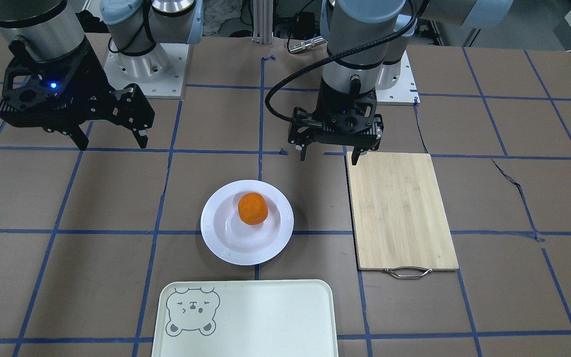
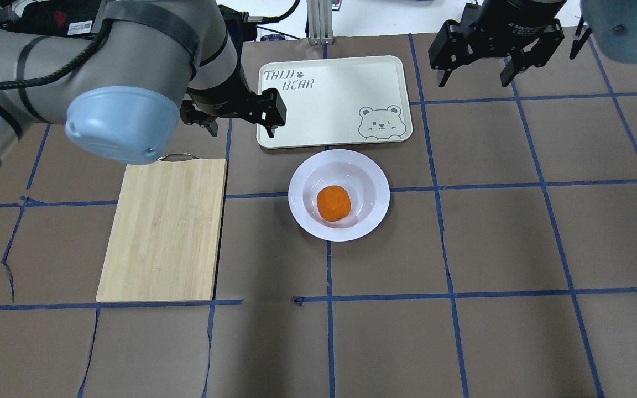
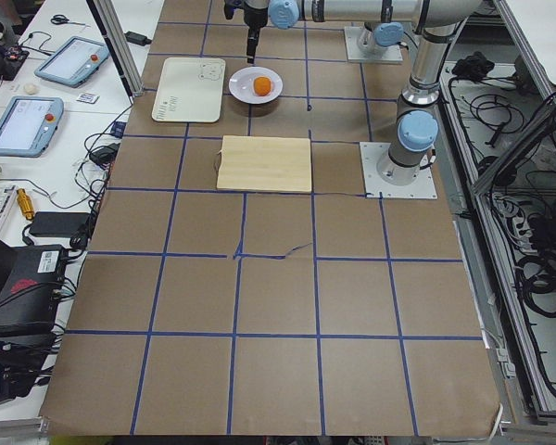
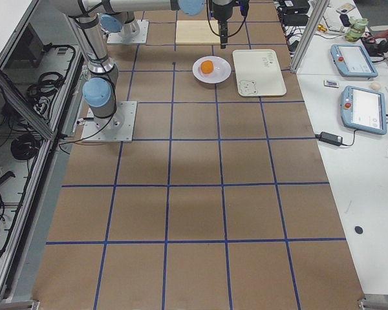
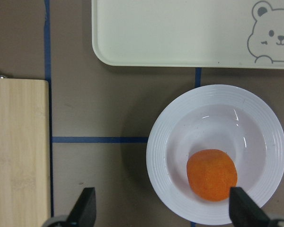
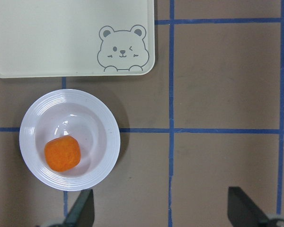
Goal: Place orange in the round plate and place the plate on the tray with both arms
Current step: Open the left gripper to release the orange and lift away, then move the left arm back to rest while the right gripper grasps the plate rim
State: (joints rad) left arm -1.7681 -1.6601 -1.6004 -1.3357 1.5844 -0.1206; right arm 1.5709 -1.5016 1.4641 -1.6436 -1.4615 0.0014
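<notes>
In the front-facing view, the orange (image 1: 253,208) is sitting in the round plate (image 1: 212,225) on the brown taped surface (image 1: 513,198), just short of the tray (image 1: 265,317). The left gripper (image 1: 329,156) is hanging released over the gap between the bamboo cutting board (image 1: 402,213) and the plate. The right gripper (image 1: 112,144) is hovering released, well apart. In the left wrist view, the fingers (image 5: 85,210) are spreading wide and the orange is lying between them. In the right wrist view, it is lying just outside them.

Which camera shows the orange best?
The left wrist-mounted view: the orange looks biggest there, sitting in the round plate. The right wrist, overhead and front views show it smaller; both side views show only a tiny orange dot.
</notes>
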